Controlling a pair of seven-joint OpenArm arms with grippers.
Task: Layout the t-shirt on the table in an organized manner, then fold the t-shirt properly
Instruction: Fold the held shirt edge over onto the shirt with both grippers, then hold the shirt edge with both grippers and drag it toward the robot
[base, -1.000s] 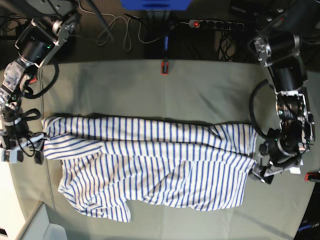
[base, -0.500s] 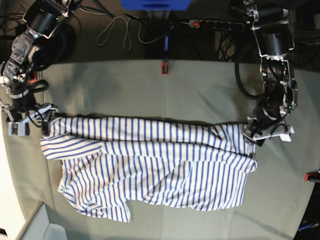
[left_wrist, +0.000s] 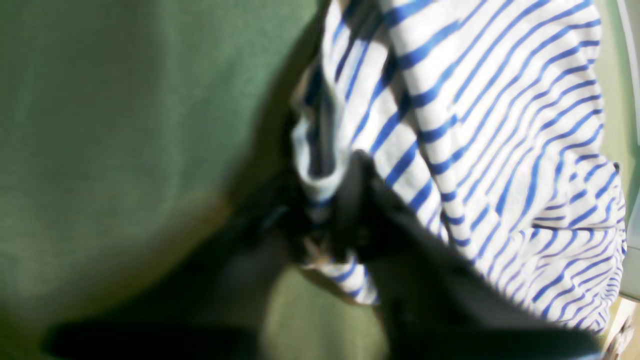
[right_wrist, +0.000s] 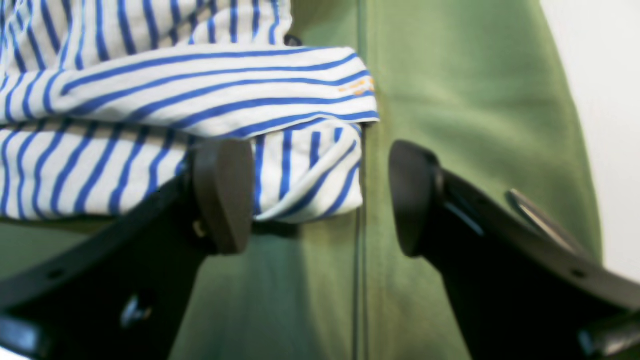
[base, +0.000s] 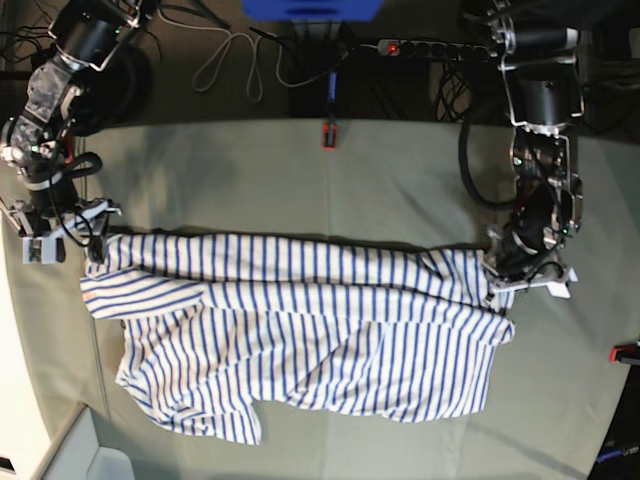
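Both arms have swung back: the left end effector (left_wrist: 325, 210) pinches the soft white blue-striped cotton t-shirt (base: 300, 330), while the right end effector (right_wrist: 320, 195) gapes wide, so spreading continues.

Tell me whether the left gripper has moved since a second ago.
Yes. In the base view the left gripper has travelled up the frame toward the red clamp side of the table, pinching the t-shirt edge.

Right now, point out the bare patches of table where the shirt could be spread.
Bare table runs between the t-shirt and the far-edge red clamp. A second strip lies below the hem. Crowded at both ends: the left gripper pinches the shirt; the open right gripper hovers at the other corner.
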